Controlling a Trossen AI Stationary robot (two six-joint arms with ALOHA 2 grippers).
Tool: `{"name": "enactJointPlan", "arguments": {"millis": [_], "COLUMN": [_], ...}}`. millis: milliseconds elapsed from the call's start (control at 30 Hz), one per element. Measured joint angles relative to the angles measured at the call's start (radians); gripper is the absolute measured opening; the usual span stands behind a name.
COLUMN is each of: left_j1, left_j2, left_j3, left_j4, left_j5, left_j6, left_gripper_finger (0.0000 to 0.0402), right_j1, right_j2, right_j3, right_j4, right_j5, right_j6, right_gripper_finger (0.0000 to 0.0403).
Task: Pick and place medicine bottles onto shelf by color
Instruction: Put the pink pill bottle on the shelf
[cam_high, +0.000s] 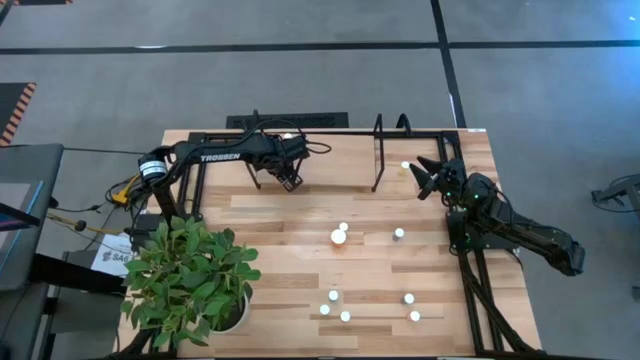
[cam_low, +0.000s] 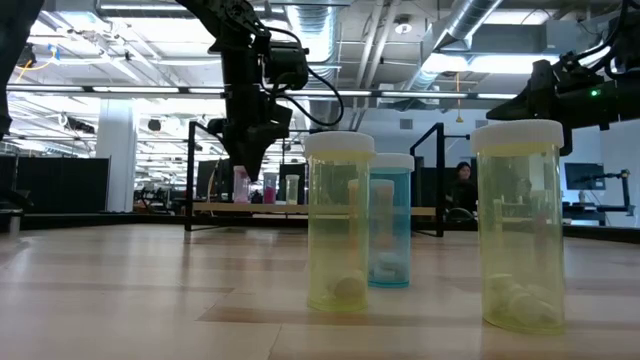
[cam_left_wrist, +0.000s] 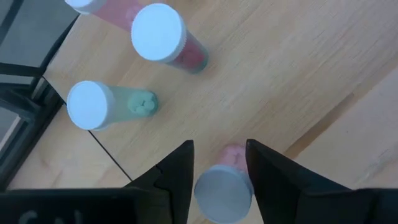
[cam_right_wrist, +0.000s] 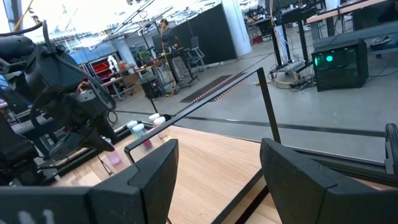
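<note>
Left gripper (cam_left_wrist: 219, 165) clamped on pink bottle (cam_left_wrist: 225, 186); teal bottle (cam_left_wrist: 102, 105) holding pills just beyond. Right gripper (cam_right_wrist: 217, 163) spread apart.

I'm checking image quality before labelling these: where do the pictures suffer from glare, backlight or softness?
Low view: bright ceiling lights behind turn the left gripper into a near silhouette; the nearest yellowish bottle looks soft. Left wrist view: the pale cap between the fingers is blurred. Right wrist view: the right gripper is dark against a washed-out hall. High view: even light, small bottles.
</note>
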Motion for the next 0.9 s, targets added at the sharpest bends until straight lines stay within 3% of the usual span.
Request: {"name": "enactJointPlan", "arguments": {"millis": [400,900], "left_j1": [0.017,0.020], "left_j2": [0.000,-0.001], "left_j3": [0.000,0.000], "left_j4": [0.016,0.050], "left_j5": [-0.046,0.009], "left_j6": [0.010,0.000], "left_gripper_finger": [0.0134,0.0140], "right_j1": [0.000,0.000], "right_j2": [0.000,0.000], "right_j3": [0.000,0.000], "right_j4": [0.000,0.000], "right_j5": [0.000,0.000], "right_j6": [0.000,0.000], "right_gripper_finger": [0.0249,0.0249]}}
